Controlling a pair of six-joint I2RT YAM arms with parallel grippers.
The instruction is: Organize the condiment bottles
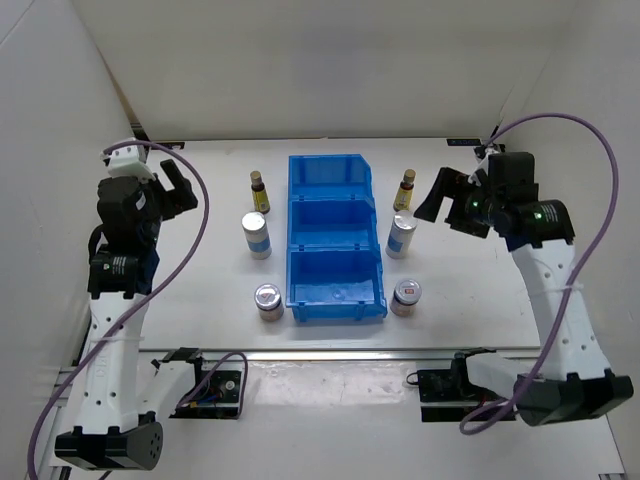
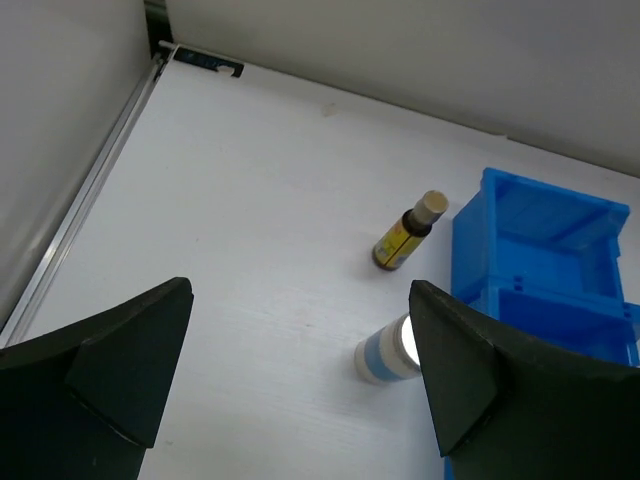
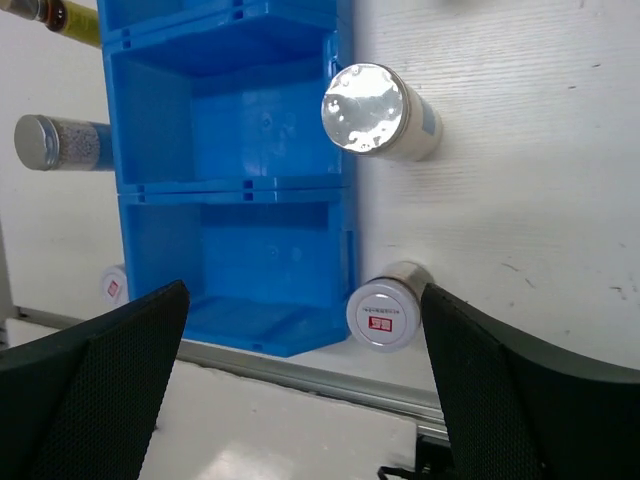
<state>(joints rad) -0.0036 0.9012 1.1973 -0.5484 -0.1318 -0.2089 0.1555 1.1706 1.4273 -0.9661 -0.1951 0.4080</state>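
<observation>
While left gripper [image 1: 178, 190] and right gripper [image 1: 432, 196] gape empty, condiment bottles [image 1: 256, 235] flank bin [image 1: 330, 158]: amber, white-silver, red-marked lids.

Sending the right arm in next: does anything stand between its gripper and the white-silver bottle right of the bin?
Nothing visible does. The right gripper is open, and the white-silver bottle shows unobstructed in its wrist view; the amber bottle stands farther back, off that line.

No legible text, only a blurred red label atop the short jar [image 3: 381, 316]
</observation>
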